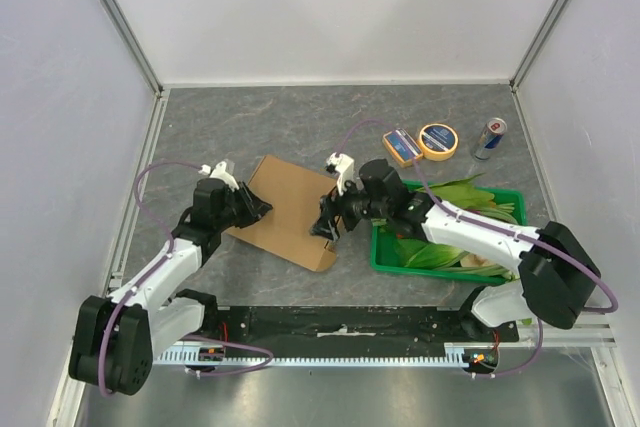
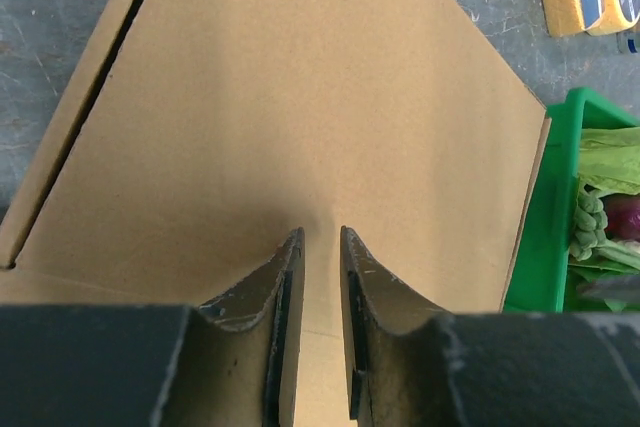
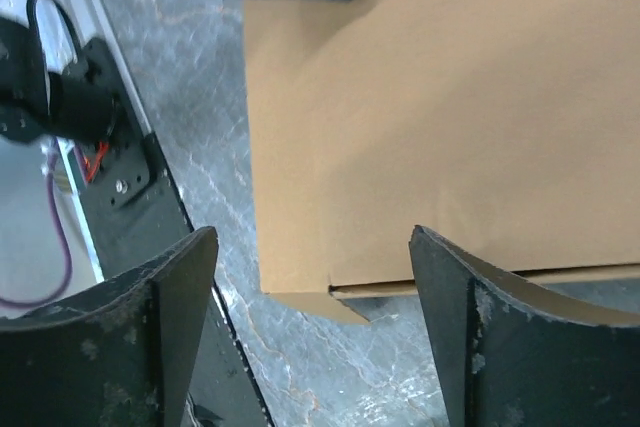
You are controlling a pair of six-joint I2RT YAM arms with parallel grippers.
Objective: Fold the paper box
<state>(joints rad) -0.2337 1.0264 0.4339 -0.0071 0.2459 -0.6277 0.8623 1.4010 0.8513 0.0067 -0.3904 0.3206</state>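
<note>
The plain brown paper box (image 1: 285, 212) lies folded, seemingly flat, turned diagonally.

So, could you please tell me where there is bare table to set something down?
The widest bare patch is the far table strip between the back wall and the paper box, running to the far-left corner. Right of the box it is crowded: green crate, packet, tape roll and can.

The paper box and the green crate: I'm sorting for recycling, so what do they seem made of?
The paper box looks like brown cardboard, matte and unprinted, probably corrugated: its edge shows layers in the right wrist view. The green crate looks like moulded plastic, smooth, slightly glossy, evenly coloured.
</note>
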